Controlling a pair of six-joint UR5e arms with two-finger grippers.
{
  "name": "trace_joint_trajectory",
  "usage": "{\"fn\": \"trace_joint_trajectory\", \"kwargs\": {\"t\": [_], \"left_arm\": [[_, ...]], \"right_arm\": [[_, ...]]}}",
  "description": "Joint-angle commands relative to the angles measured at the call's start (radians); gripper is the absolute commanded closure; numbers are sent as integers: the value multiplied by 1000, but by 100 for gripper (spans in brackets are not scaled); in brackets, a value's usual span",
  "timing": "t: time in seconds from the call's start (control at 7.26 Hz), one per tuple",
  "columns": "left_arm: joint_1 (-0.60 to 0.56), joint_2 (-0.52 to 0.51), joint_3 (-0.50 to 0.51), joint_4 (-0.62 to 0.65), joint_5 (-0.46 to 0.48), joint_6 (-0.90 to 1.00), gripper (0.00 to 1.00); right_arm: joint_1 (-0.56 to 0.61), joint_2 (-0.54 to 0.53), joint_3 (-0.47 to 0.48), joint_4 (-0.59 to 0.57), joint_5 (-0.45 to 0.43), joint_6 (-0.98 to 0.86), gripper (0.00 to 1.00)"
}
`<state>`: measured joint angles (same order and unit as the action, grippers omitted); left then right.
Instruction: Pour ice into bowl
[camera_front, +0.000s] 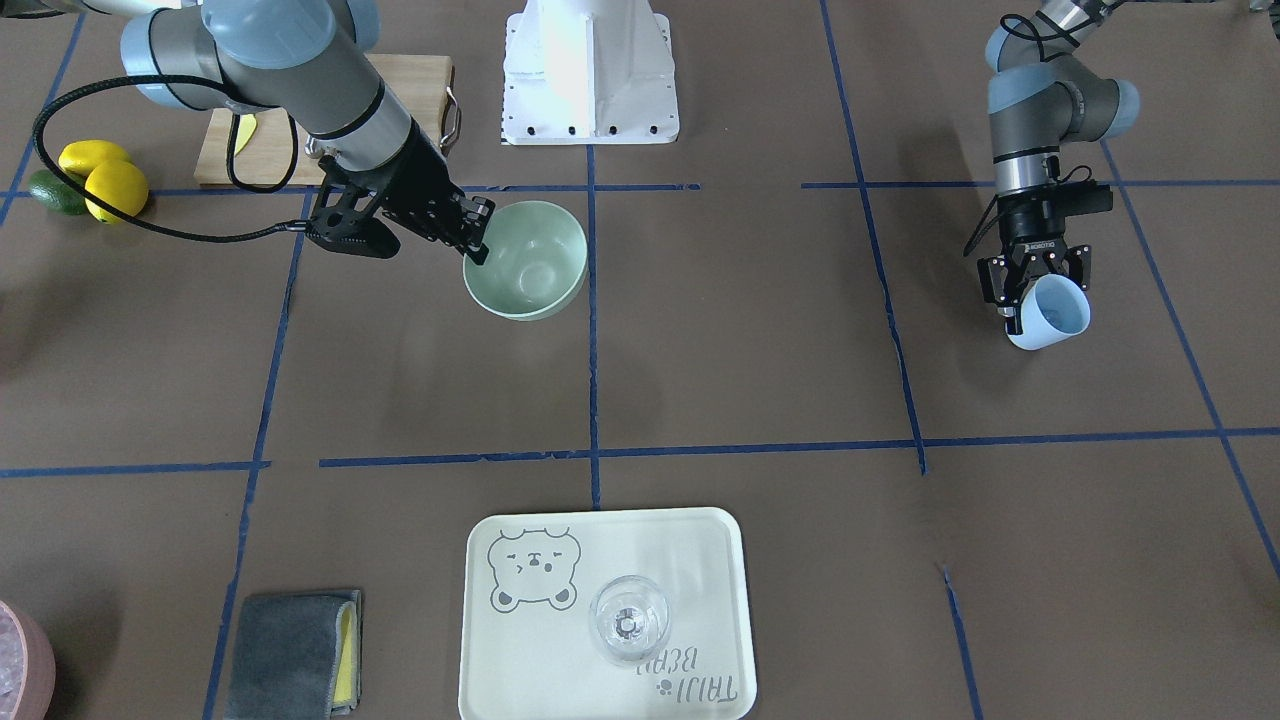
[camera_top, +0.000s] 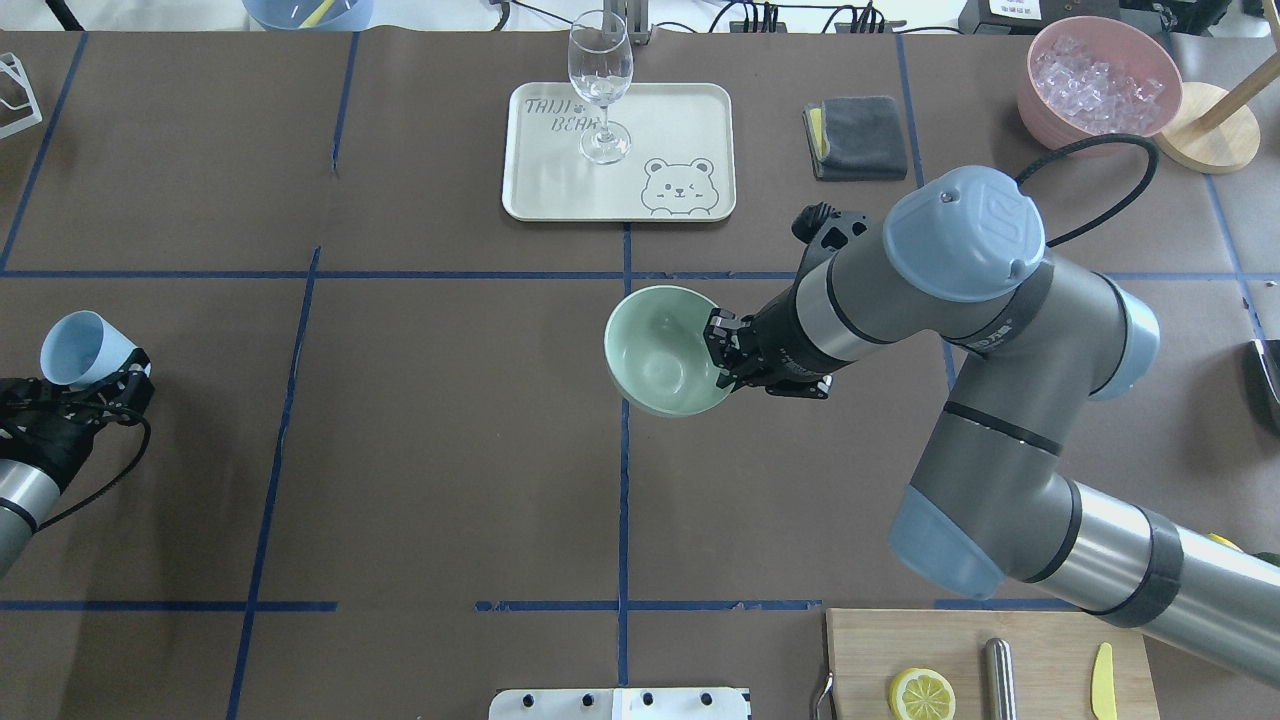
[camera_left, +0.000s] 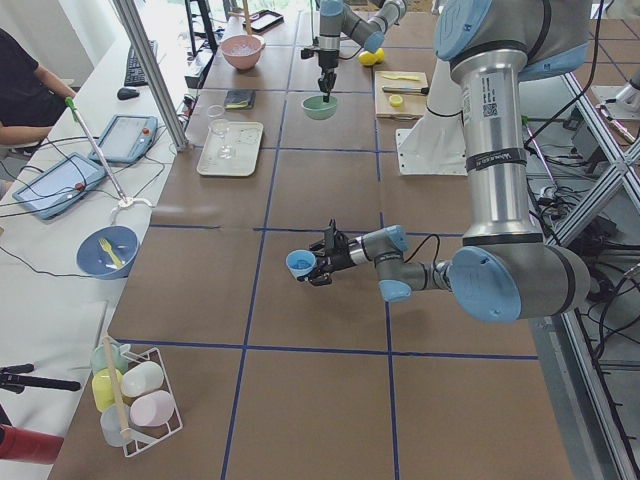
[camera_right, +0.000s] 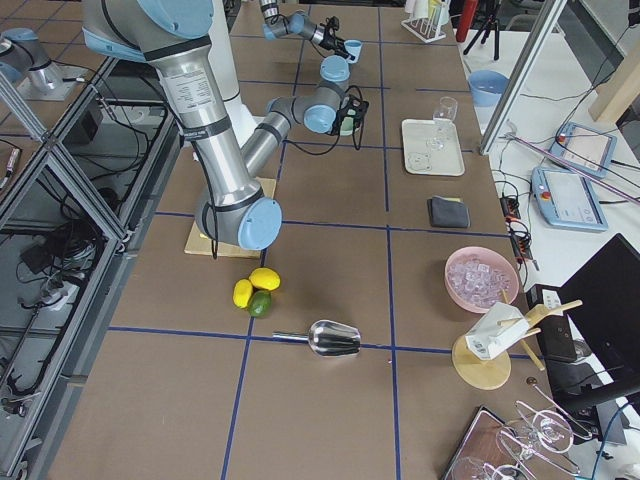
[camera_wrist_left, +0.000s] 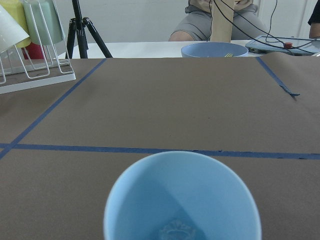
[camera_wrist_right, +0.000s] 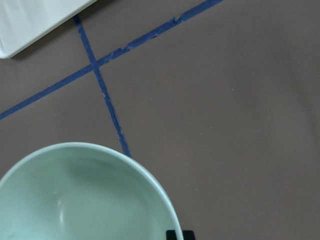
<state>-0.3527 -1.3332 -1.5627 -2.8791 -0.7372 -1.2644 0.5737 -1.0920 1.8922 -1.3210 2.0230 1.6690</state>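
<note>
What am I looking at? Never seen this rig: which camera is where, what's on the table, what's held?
Two robot arms with two-finger grippers work at a brown table taped into a blue grid. Two fixed cameras look down on it, one from behind the robot and one facing it (sides mirrored). Two more look along it from each end, and one sits on each wrist. The right gripper pinches the rim of the empty mint-green bowl. The left gripper holds a blue cup; its wrist camera shows what looks like clear ice at the bottom. Also on the table: a tray with a wine glass, a grey cloth, a pink tub of whitish cubes, and a cutting board.
</note>
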Motion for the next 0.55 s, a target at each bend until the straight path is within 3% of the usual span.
{"fn": "trace_joint_trajectory", "kwargs": {"t": [0.0,0.28,0.41], "left_arm": [[-40,5,-19,-143,-5,103,100],[-40,-11,-22,-143,-10,167,100],[-45,-11,-25,-144,-7,269,100]], "right_arm": [[-116,116,-54,-64,-126,32,100],[-191,252,-204,-81,-234,64,100],[-201,350,-331,-77,-274,63,100]]}}
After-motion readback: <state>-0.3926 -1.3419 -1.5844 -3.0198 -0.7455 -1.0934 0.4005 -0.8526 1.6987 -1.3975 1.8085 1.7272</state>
